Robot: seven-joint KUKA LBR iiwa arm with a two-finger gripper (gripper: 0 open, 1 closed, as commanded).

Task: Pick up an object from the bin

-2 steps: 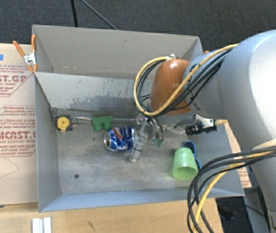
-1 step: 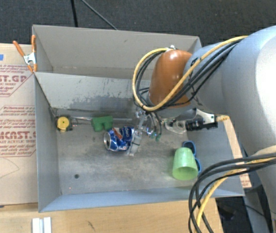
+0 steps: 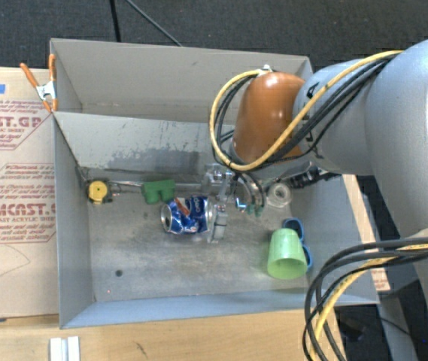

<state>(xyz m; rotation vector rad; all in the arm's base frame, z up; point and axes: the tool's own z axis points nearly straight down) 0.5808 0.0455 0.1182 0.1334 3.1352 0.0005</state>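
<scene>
1. The arm point(image 3: 379, 119) is reaching in from the right, with its orange wrist cover point(image 3: 270, 119) tipping downward over the middle of the bin.
2. The jaws are sitting low at the right end of a crushed blue drink can point(image 3: 186, 216). Whether they are spread or closed cannot be told.
3. The can is lying on its side near the centre of the grey bin point(image 3: 123, 269) floor, its long axis running left to right and its silver end pointing left.
4. A green block point(image 3: 158, 191) is lying just behind the can, and a green cup point(image 3: 285, 254) is resting apart to the right.
</scene>
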